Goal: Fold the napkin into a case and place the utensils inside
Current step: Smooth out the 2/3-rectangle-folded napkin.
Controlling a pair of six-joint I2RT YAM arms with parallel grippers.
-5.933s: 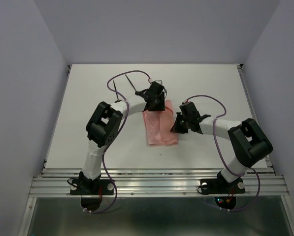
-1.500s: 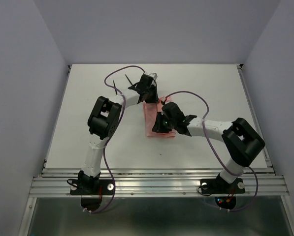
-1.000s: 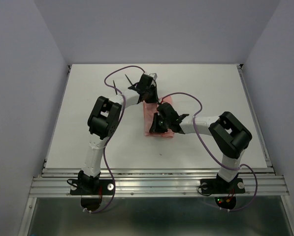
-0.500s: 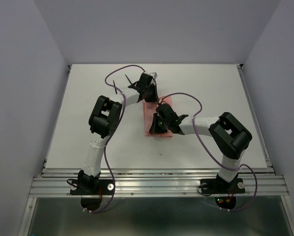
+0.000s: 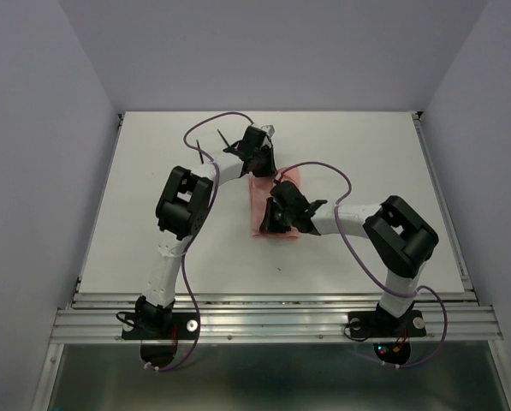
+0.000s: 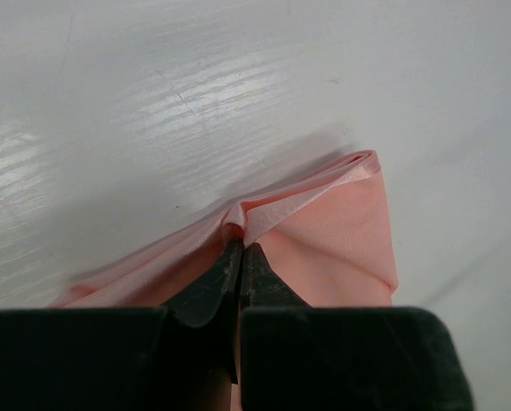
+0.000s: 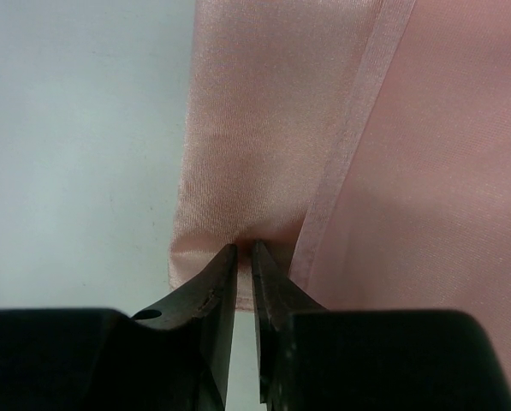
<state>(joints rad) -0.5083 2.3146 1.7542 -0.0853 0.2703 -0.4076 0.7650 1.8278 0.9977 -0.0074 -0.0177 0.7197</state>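
Rail (image 5: 272, 312): metal strip along the near edge of the table (image 5: 366, 154), with both arm bases bolted to it.
Right gripper (image 7: 244, 248): resting on the near end of the napkin (image 5: 258, 205), its two dark fingers slightly apart with no cloth nipped between the tips.
Right fingertip spot: on the edge of a folded flap, just beside a flat hem strip that runs away from the fingers.
Napkin: lies flat in the middle of the table as a narrow folded strip, long axis running near to far, with an arm at each end.
Left gripper (image 6: 239, 242): clamped on the far end of the napkin, jaws pressed together on a small raised pucker of the cloth edge.
Far corner: a folded corner of the cloth lies on the white surface just right of the left fingers.
Utensils (image 5: 201, 152): two thin black pieces on the table left of the left gripper, apart from the napkin; too small to tell fork from spoon.
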